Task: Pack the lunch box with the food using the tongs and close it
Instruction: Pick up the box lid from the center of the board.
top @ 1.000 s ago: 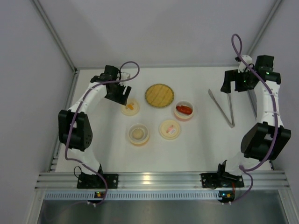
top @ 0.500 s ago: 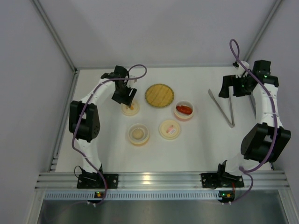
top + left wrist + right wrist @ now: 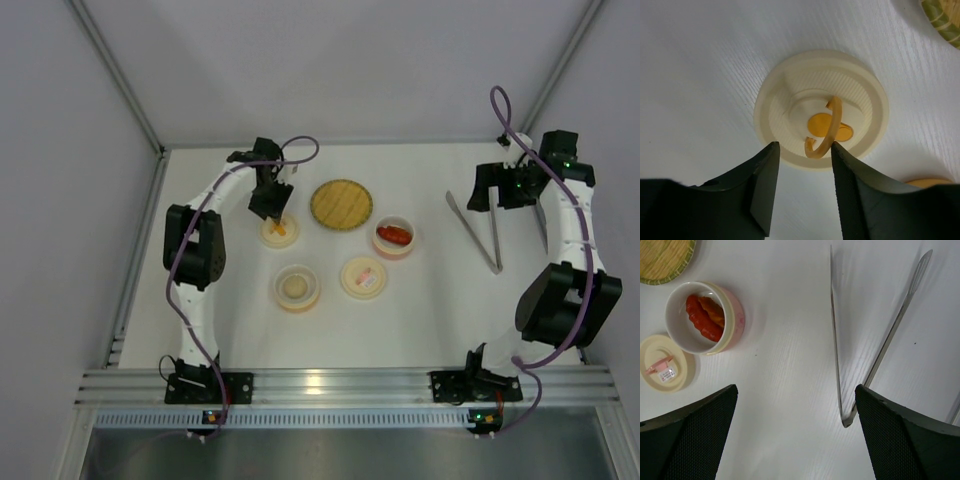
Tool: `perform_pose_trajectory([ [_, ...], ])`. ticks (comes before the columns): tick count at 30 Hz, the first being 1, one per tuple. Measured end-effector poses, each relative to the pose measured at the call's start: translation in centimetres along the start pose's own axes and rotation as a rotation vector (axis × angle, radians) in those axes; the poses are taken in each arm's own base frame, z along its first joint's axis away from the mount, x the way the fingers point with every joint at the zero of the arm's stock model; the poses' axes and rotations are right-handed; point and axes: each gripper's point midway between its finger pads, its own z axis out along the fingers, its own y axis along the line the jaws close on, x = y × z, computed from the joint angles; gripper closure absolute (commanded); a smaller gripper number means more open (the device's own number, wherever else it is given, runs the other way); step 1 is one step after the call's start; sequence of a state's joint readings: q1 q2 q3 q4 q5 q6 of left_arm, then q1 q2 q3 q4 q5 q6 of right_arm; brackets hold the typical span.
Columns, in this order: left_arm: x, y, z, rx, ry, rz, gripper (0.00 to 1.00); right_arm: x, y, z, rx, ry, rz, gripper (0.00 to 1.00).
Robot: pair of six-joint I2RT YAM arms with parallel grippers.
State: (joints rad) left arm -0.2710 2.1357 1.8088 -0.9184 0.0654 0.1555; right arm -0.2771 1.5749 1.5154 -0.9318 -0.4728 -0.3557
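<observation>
White textured desk point(image 3: 430, 320), pale grey walls point(image 3: 350, 60) — left fingers point(image 3: 740, 195) parted astride the lid ring point(image 3: 832, 127); right fingers point(image 3: 690, 440) released above tongs point(image 3: 836, 355).

You see a round woven plate point(image 3: 341, 204) lying flat on the white table point(image 3: 420, 320), toward the far side. An aluminium rail point(image 3: 340, 385) runs along the table's near edge.

Two arms noted: left arm point(image 3: 220, 190) and right arm point(image 3: 571, 225), white links between bulky black joint housings. We see a purple cable point(image 3: 300, 150) strung along each. Black bases point(image 3: 195, 385) sit on the aluminium rail point(image 3: 340, 383), with small green and red lights point(image 3: 210, 415) just below it. Left gripper's fingers point(image 3: 757, 185) are matte black; right gripper's fingers point(image 3: 690, 435) are black and mesh-textured.
</observation>
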Motion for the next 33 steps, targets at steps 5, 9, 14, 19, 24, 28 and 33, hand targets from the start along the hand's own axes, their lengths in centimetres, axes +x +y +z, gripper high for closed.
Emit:
perform_pose_trajectory([
  [5,0.0,0.0,0.7,0.002,0.012,-0.003,0.58,0.1,0.0,0.1,-0.001,0.004,0.001,0.01],
  [9,0.5,-0.1,1.0,0.01,0.037,-0.007,0.59,0.1,0.0,0.1,0.0,0.003,0.0,0.01],
  [14,0.8,-0.2,1.1,0.015,0.055,-0.008,0.66,0.1,0.0,0.1,0.0,0.002,0.0,0.01],
  [19,1.1,-0.5,1.3,0.027,0.068,-0.006,0.69,0.5,0.0,0.3,-0.003,0.011,0.004,0.01],
  [24,1.4,-0.7,1.7,0.03,0.084,-0.004,0.73,0.5,0.0,0.3,-0.004,0.012,0.005,0.01],
  [28,1.6,-0.8,2.1,0.032,0.095,-0.006,0.86,0.5,0.0,0.3,-0.004,0.012,0.005,0.01],
  [33,1.5,-0.8,1.9,0.023,0.094,-0.026,1.0,0.5,0.0,0.3,-0.004,0.012,0.005,0.01],
])
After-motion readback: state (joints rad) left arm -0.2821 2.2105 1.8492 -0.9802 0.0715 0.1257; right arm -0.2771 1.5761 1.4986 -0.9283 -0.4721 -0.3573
